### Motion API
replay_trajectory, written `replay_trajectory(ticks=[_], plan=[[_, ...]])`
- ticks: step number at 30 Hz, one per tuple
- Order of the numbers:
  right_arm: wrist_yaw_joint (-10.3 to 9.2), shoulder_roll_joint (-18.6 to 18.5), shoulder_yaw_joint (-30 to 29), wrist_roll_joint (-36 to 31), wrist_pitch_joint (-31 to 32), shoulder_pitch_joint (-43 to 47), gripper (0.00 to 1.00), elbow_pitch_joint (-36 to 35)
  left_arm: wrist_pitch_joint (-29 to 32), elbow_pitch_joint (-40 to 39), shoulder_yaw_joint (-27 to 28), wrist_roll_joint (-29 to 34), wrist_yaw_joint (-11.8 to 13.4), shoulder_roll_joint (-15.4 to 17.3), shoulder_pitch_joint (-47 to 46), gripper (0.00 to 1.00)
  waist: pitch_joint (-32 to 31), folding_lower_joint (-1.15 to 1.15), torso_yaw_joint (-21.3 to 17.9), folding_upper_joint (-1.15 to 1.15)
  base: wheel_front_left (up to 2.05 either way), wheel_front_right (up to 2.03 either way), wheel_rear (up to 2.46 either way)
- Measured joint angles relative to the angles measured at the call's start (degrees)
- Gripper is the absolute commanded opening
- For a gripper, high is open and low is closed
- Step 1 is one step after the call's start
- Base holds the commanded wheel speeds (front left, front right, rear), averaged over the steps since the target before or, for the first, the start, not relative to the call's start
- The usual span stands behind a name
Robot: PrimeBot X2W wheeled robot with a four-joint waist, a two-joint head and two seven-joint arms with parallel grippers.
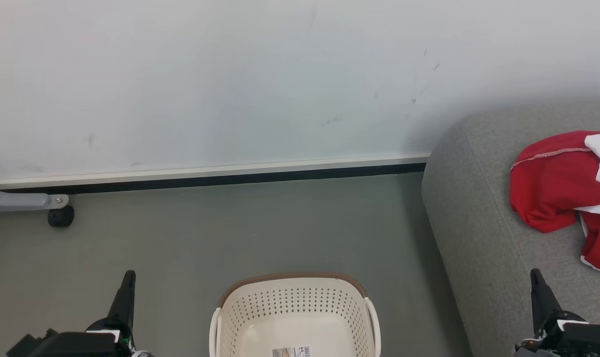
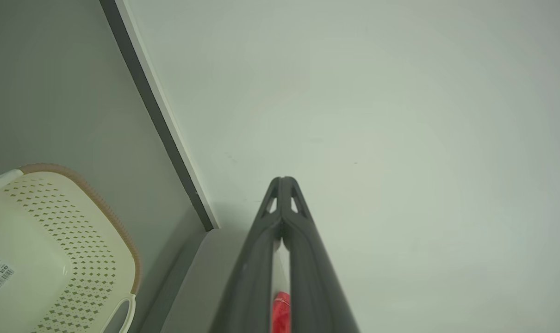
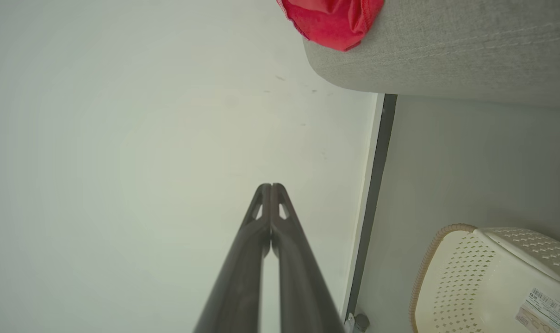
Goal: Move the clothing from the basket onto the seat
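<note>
Pale wall [image 1: 230,74] and grey-green floor [image 1: 206,238] behind. Cream-white perforated plastic basket [image 1: 292,302] with brown woven rim standing bare but for a label [image 1: 291,351]. Bright red soft garment [image 1: 553,183] with white panels lying crumpled on the large light grey fabric seat [image 1: 478,213], so task judged done. Left tool [image 1: 129,277] and right tool [image 1: 537,276] pressed together, pinching nothing, parked low and apart, probably resting.
</note>
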Motion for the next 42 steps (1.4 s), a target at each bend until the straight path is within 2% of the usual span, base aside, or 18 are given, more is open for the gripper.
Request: replay_trajectory(ticks=[5,42], plan=[[0.13,0.2,-0.5,1.5,0.4,-0.5,0.00,0.2,0.3,0.2,0.3,-2.0,-0.4,-0.2,-0.1,0.00,0.0,0.00,0.0,0.00,0.00,0.00,0.00],[0.31,0.2,-0.5,1.5,0.4,-0.5,0.00,0.2,0.3,0.2,0.3,-2.1,-0.4,-0.2,-0.1,0.00,0.0,0.00,0.0,0.00,0.00,0.00,0.00]])
